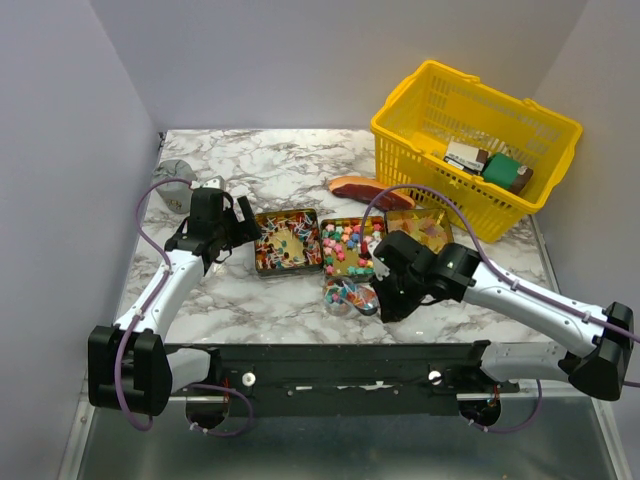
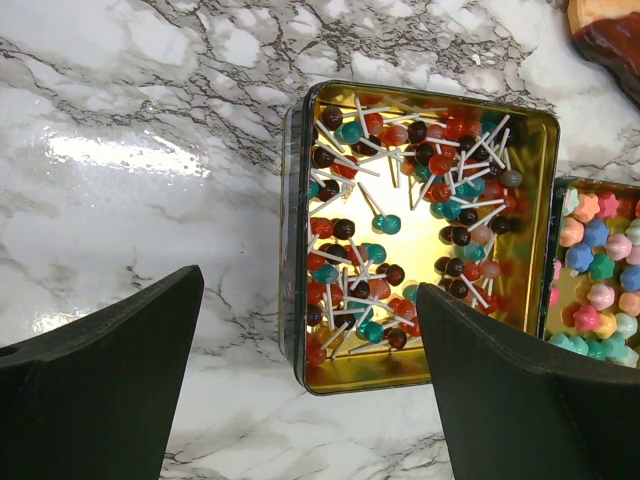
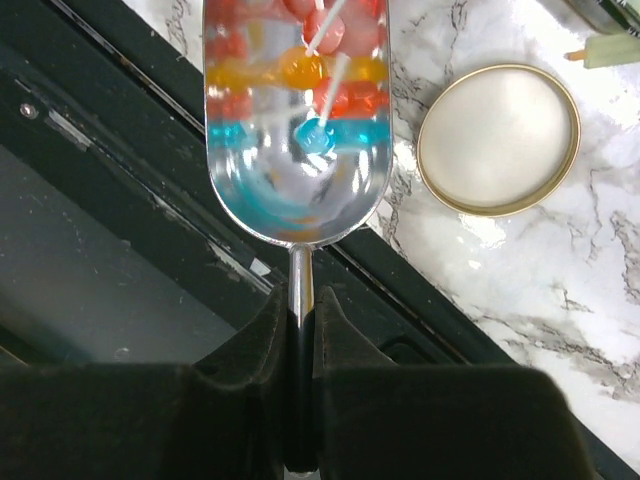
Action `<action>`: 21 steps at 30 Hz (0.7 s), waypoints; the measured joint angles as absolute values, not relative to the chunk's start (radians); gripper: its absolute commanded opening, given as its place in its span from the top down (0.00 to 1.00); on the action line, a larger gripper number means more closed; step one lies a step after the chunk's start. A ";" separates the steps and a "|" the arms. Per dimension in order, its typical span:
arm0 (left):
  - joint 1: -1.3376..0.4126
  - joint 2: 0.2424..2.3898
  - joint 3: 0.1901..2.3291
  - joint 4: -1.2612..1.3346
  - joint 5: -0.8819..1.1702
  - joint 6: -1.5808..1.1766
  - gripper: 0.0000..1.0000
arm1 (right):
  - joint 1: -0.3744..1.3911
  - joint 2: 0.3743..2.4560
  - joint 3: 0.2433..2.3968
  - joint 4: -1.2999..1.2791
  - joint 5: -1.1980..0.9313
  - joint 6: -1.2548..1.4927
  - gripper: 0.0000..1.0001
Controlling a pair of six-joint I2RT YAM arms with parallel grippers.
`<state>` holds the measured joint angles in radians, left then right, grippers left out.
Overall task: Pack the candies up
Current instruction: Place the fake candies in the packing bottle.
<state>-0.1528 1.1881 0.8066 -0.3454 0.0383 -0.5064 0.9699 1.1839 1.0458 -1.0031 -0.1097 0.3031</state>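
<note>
Right gripper (image 3: 300, 305) was clamped on handle of metal scoop (image 3: 268, 192) over table's (image 3: 560, 300) near edge. Scoop held red, orange, blue ball candies (image 3: 302, 68) on white sticks. Mid-table: gold tin (image 2: 293, 250) held red, teal, brown lollipops (image 2: 391, 224); adjoining tin (image 2: 548, 250), pastel stars (image 2: 590, 262). Left gripper (image 2: 310, 285): jaws stood wide above gold tin.

Multicoloured candies (image 2: 390, 224) in open tins (image 2: 292, 250)

Tins (image 1: 288, 213) of candies (image 1: 345, 250) lie between the left gripper (image 1: 243, 218) and the right gripper (image 1: 378, 288), with a yellow basket (image 1: 440, 185) beyond.
</note>
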 measured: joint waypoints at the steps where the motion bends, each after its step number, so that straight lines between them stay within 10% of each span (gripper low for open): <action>1: -0.153 1.188 0.807 -0.345 0.038 -0.506 0.01 | 0.970 1.185 1.046 -1.009 -0.112 0.303 0.99; 21: -0.153 1.189 0.807 -0.345 0.038 -0.506 0.01 | 0.974 1.247 1.117 -1.158 -0.119 0.348 0.99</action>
